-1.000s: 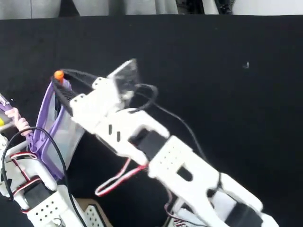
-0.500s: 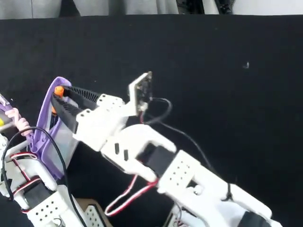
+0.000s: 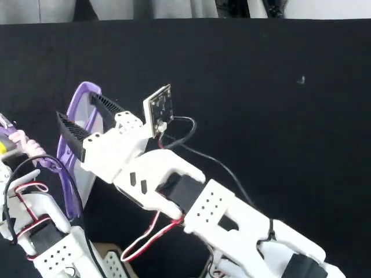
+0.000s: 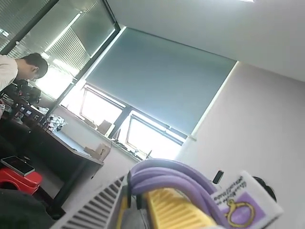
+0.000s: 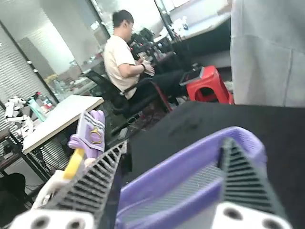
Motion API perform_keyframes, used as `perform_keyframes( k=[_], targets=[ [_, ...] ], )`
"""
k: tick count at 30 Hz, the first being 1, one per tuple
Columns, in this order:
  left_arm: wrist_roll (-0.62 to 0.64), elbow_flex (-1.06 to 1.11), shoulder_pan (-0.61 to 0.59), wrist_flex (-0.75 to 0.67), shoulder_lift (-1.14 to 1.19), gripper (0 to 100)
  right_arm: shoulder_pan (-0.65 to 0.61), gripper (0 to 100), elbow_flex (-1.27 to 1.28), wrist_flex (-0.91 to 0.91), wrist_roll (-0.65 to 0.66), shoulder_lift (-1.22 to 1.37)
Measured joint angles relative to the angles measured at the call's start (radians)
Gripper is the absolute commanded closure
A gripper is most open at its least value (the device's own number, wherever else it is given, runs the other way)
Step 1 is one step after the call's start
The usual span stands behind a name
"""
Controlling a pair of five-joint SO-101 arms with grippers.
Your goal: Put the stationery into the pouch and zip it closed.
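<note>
High view: R pincer [image 3: 76, 105] jaws apart astride purple pouch [image 3: 86, 87] rim

High camera: fixed overhead, looking steeply down on the black cloth-covered table [image 3: 278, 69]. Left wrist camera tilts up at the white ceiling [image 4: 190, 19]; right wrist camera looks level across the table. All three share the purple-edged clear plastic pouch [image 3: 84, 88] [image 4: 167, 174] [image 5: 190, 162], with both wrist cameras close against it.

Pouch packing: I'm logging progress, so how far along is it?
Done: cannot tell what is inside. In hand: the left gripper holds the pouch up, mouth open; the right gripper straddles its rim, jaws open, holding nothing. Remaining: zipping it closed.
</note>
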Motion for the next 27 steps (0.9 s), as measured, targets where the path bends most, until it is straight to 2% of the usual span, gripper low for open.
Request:
perform_keyframes(
  k=[5, 10, 16, 22, 27],
  targets=[
    [0.000, 0.000, 0.000, 0.000, 0.000, 97, 0.017, 76.0, 0.023, 0.008, 0.080, -0.052],
    [0.005, 0.000, -0.006, 0.000, 0.000, 97, 0.087, 77.9, 0.026, 0.011, 0.157, -0.161],
    [0.005, 0.000, -0.006, 0.000, 0.000, 97, 0.121, 77.9, 0.026, 0.021, 0.384, -0.281],
    [0.005, 0.000, -0.006, 0.000, 0.000, 97, 0.178, 77.9, 0.026, 0.238, 0.733, -0.318],
    [0.005, 0.000, -0.006, 0.000, 0.000, 97, 0.292, 77.9, 0.100, 0.431, 0.792, -0.318]
  ],
)
